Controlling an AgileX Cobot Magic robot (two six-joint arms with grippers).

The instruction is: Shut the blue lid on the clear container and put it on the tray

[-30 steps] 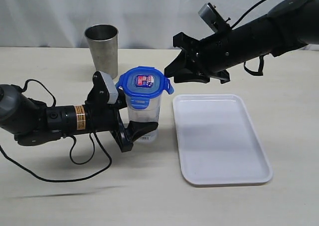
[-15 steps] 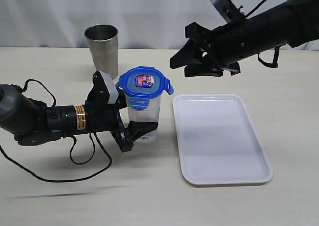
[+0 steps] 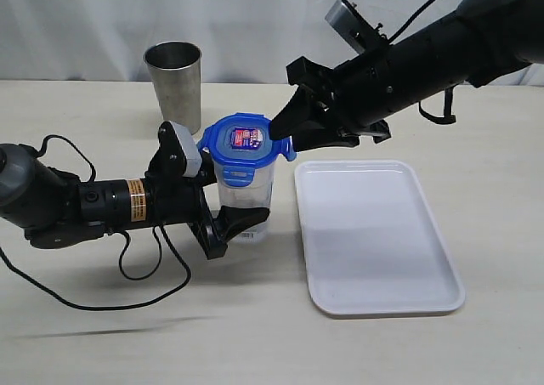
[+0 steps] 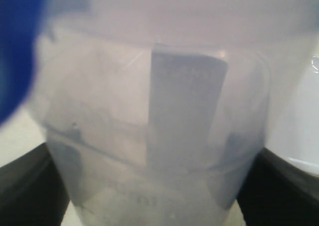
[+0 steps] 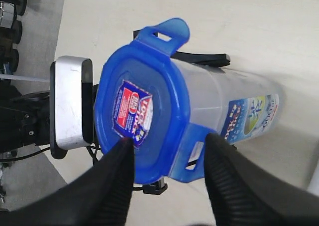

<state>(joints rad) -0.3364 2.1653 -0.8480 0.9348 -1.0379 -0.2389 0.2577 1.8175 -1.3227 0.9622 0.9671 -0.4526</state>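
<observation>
Clear slick plastic, likely light and stiff, the clear container (image 3: 246,200) stands just left of the tray (image 3: 378,240), best held low where the left gripper (image 3: 231,225) clamps it, right gripper (image 5: 167,143) spread over the blue lid (image 3: 245,138)

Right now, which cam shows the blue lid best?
Right wrist view: the blue lid is seen top-on, large and sharp, sticker and two outspread flaps clear. Exterior view shows it small and oblique, one edge behind the right gripper. Left wrist view catches only a blurred blue patch.
</observation>
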